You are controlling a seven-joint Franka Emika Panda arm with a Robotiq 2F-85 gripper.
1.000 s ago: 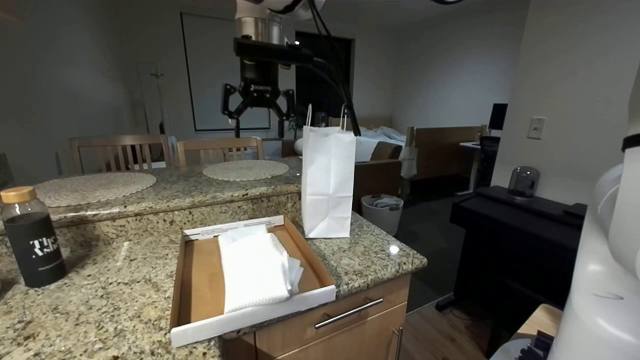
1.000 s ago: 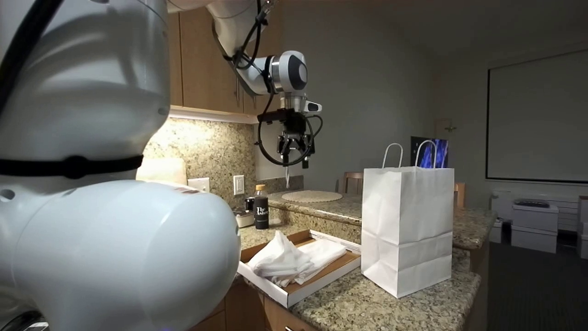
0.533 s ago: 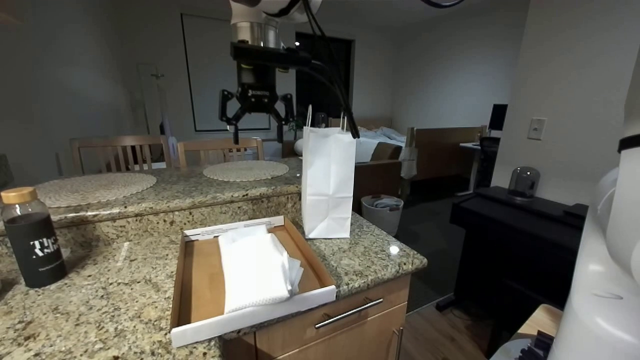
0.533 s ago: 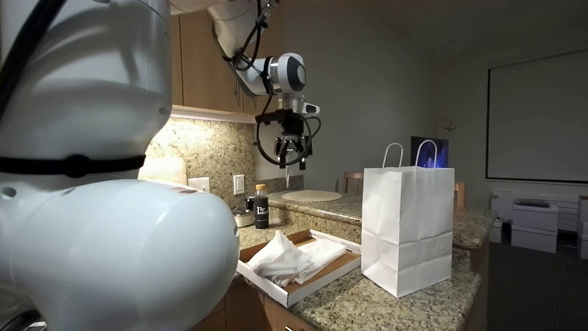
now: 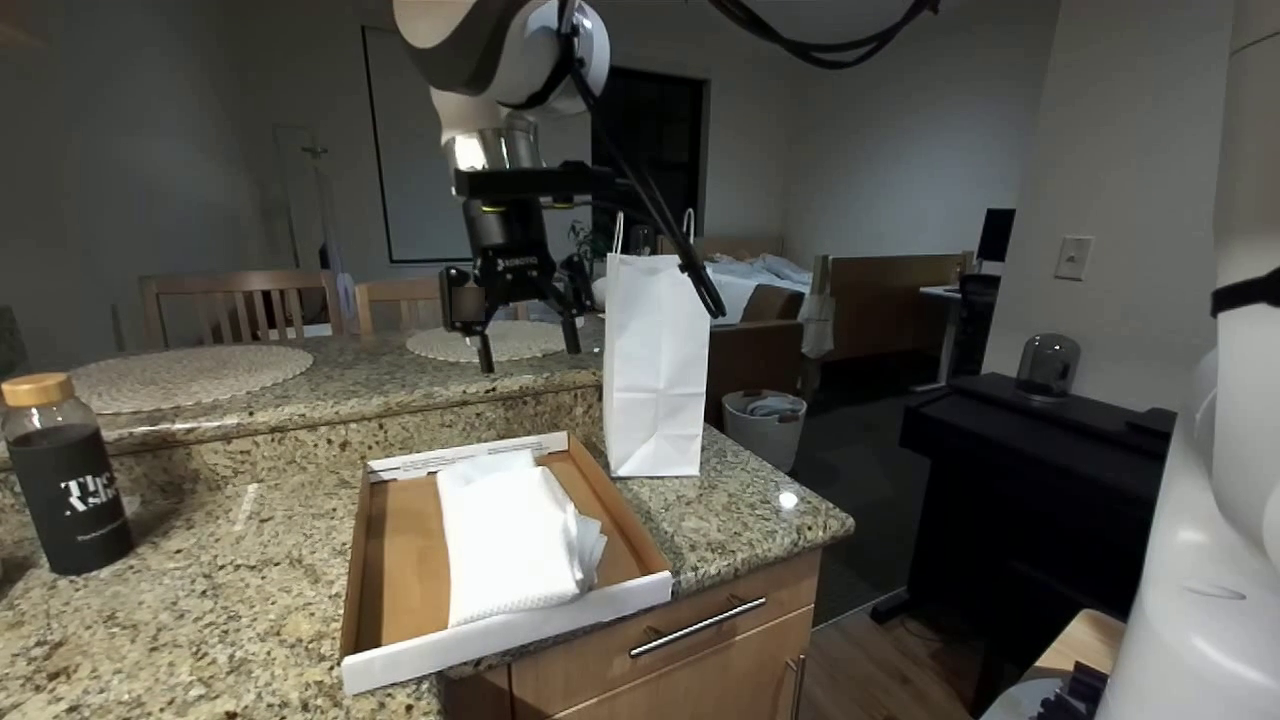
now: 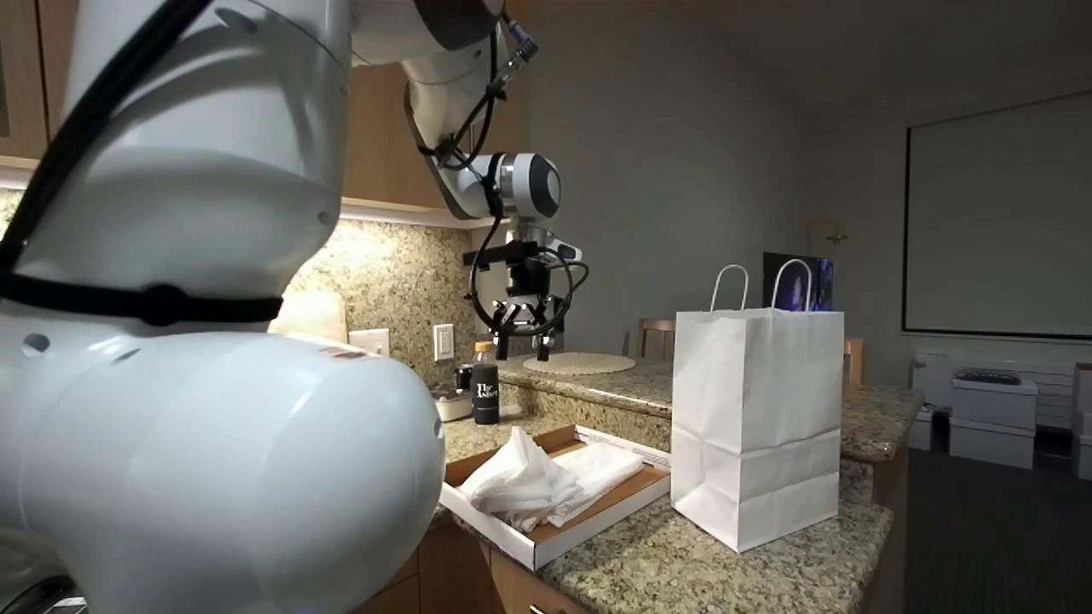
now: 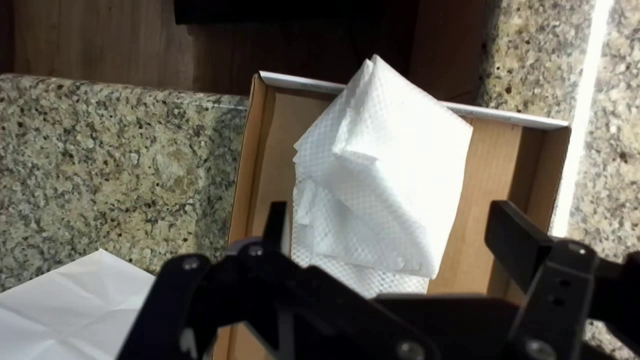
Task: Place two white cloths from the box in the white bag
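Observation:
Two folded white cloths lie in the shallow box; in an exterior view they appear as a peaked cloth [image 6: 520, 482] partly overlapping a flatter cloth [image 6: 604, 465]. Brown cardboard lines the box [image 5: 408, 560], which has low white walls and sits at the counter's edge. Beside it the white bag [image 5: 655, 370] stands upright with both handles up; its inside is hidden. My gripper [image 5: 529, 357] hangs above the box's far side, higher than the cloths and slightly tilted. From the wrist, the open gripper [image 7: 390, 222] frames the pile of cloths [image 7: 415, 165] below, with nothing held.
A dark bottle [image 5: 68, 490] with a wooden cap stands on the counter to the box's side. Behind the box rises a stone ledge [image 5: 340, 395] bearing round woven mats [image 5: 190, 375]. The counter drops off to the floor past the bag and in front of the box.
My arm has come down a good way, and the gripper has tilted a little. Its fingers have stayed apart. Cloths, box and bag are where they were.

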